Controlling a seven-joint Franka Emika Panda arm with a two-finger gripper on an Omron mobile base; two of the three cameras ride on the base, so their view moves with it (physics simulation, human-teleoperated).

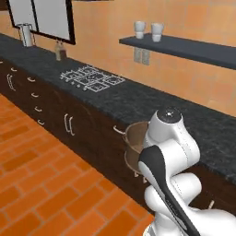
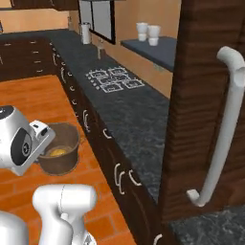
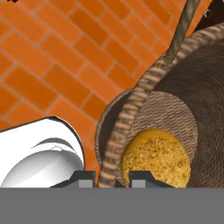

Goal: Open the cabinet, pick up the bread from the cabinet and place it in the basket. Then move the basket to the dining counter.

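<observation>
The round brown woven basket [image 3: 175, 87] hangs over the orange brick floor, in front of the low drawers, with the golden bread [image 3: 155, 159] lying on its bottom. My gripper [image 3: 111, 177] is shut on the basket's rim, one fingertip inside the wall and one outside. From the right base view the basket [image 2: 64, 155] sits just beyond my white hand, and the bread [image 2: 57, 152] shows inside. My arm covers part of the basket [image 1: 133, 138] in the left base view. The dark wood cabinet door [image 2: 201, 95] stands open at the right, with its silver bar handle [image 2: 225, 129]. The dining counter is out of view.
A black marbled worktop [image 1: 138, 99] with a cooktop [image 1: 92, 78] runs along the wall above dark drawers [image 1: 69, 124]. A shelf [image 1: 184, 48] holds two white cups. The brick floor [image 1: 46, 184] lies to the left of the arm.
</observation>
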